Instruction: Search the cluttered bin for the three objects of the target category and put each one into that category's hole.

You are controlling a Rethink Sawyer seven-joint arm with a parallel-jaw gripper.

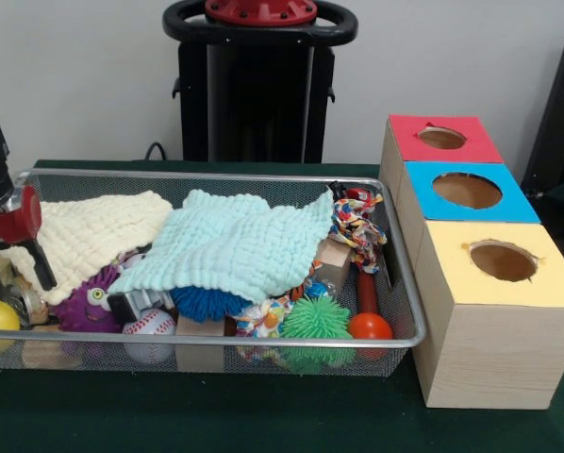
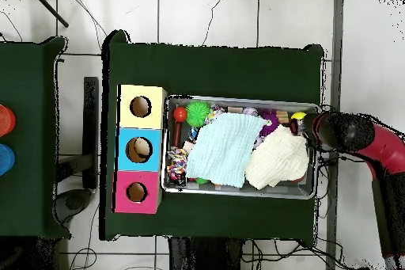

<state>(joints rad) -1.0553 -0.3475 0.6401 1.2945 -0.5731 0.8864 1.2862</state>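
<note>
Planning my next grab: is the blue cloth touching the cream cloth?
Touching. In the front view the blue cloth overlaps the cream cloth at their shared edge; overhead also shows no gap between them.

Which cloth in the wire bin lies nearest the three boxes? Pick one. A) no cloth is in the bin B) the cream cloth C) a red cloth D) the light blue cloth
D: in the front view the light blue cloth lies toward the end of the cluttered bin beside the boxes, while the cream cloth lies at the far end, by the gripper.
</note>
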